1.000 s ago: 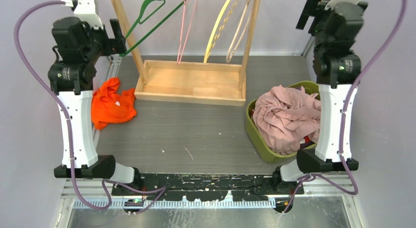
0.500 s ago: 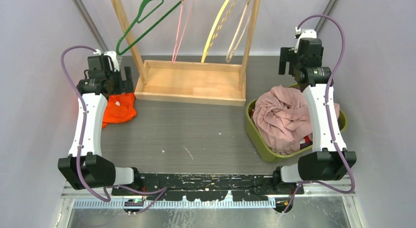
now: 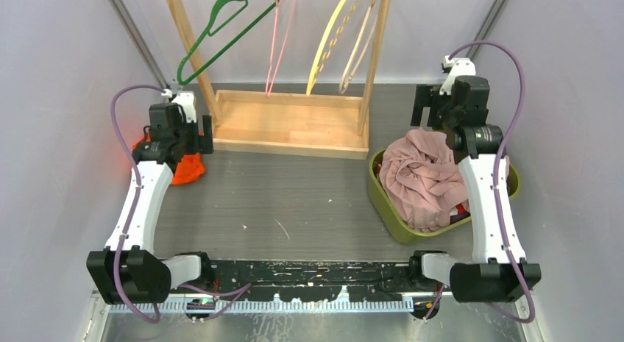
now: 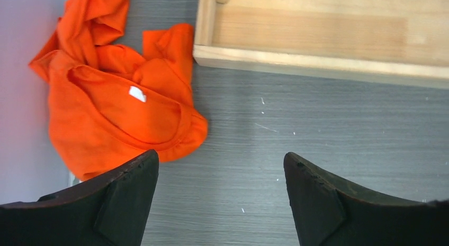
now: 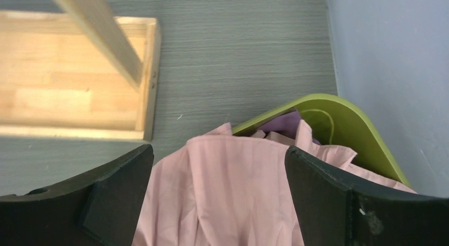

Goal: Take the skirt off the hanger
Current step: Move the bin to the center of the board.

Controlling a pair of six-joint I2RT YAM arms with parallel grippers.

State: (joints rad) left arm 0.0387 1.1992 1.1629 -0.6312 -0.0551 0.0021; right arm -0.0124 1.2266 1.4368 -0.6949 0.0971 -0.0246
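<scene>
Several hangers hang bare on the wooden rack: green (image 3: 221, 34), pink (image 3: 277, 40), yellow (image 3: 327, 40) and beige (image 3: 360, 51). No garment hangs on any of them. A crumpled orange garment (image 3: 188, 169) lies on the table at the left and also shows in the left wrist view (image 4: 116, 103). My left gripper (image 3: 193, 134) hovers over its right edge, open and empty (image 4: 219, 156). My right gripper (image 3: 441, 114) is open and empty (image 5: 218, 149) above a pink garment (image 5: 233, 188).
The pink garment (image 3: 423, 173) fills a green basket (image 3: 383, 198) at the right; the basket's rim shows in the right wrist view (image 5: 339, 119). The rack's wooden tray base (image 3: 287, 125) stands at the back middle. Grey walls close in on both sides.
Both arms have come down from high positions. The left gripper has moved right and lower over the orange garment. The right gripper has lowered over the basket's back edge.
</scene>
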